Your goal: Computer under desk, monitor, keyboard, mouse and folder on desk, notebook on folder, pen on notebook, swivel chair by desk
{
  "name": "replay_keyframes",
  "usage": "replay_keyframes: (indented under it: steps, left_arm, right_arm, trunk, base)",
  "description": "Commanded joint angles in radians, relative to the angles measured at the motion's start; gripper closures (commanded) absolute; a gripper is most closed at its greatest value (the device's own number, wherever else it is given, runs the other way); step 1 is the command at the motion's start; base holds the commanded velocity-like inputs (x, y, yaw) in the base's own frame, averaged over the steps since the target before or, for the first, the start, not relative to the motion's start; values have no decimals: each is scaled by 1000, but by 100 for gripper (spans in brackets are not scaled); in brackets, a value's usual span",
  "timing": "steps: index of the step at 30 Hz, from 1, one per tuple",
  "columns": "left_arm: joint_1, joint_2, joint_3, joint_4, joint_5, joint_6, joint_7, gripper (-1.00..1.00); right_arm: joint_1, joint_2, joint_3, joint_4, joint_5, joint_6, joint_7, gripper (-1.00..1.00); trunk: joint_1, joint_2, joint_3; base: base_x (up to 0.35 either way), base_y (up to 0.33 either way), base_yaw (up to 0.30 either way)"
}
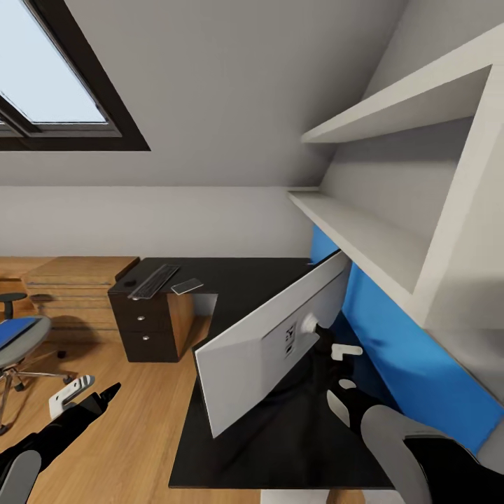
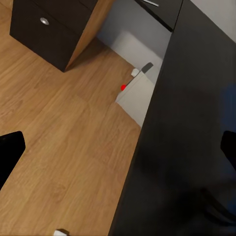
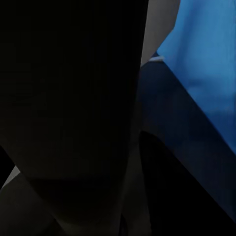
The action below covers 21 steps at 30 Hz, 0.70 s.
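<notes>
The monitor (image 1: 259, 350) is held tilted over the black desk (image 1: 238, 280), its white back towards me. My right gripper (image 1: 341, 378) is behind it, shut on its black stand arm. The keyboard (image 1: 154, 280) lies on the desk's far end, beside a small pale flat item (image 1: 187, 285) too small to identify. The blue folder (image 1: 17, 330) rests on the swivel chair (image 1: 28, 346) at far left. The computer (image 2: 135, 96) sits on the floor under the desk (image 2: 187, 123). My left gripper (image 1: 98, 388) hangs open over the floor. The notebook and pen are out of view.
Black drawers (image 1: 143, 325) sit under the desk's far end, with a wooden chest of drawers (image 1: 77, 294) to their left. White shelves (image 1: 364, 238) and a blue wall panel (image 1: 392, 343) run close along the desk's right side. Wooden floor (image 1: 133, 420) lies left of the desk.
</notes>
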Motion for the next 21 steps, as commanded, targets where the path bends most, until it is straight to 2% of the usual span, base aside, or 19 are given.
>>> replay_keyframes:
  steps: [1, 6, 14, 21]
  left_arm:
    - [0, 0, 1, -1, 9, 5, 4, -100]
    - [0, 0, 1, -1, 9, 5, 4, -100]
    - [0, 0, 1, -1, 9, 5, 4, -100]
    - [0, 0, 1, -1, 9, 5, 4, -100]
  right_arm:
    - [-1, 0, -1, -1, 3, -4, -2, 100]
    - [-1, 0, -1, -1, 3, -4, -2, 100]
    - [-1, 0, -1, -1, 3, -4, -2, 100]
    - [-1, 0, -1, -1, 3, -4, -2, 100]
  trunk:
    - [0, -1, 0]
    - [0, -1, 0]
    - [0, -1, 0]
    - [0, -1, 5]
  base:
    - [0, 0, -3]
    - [34, -7, -1]
    - [171, -123, 0]
    - [4, -4, -140]
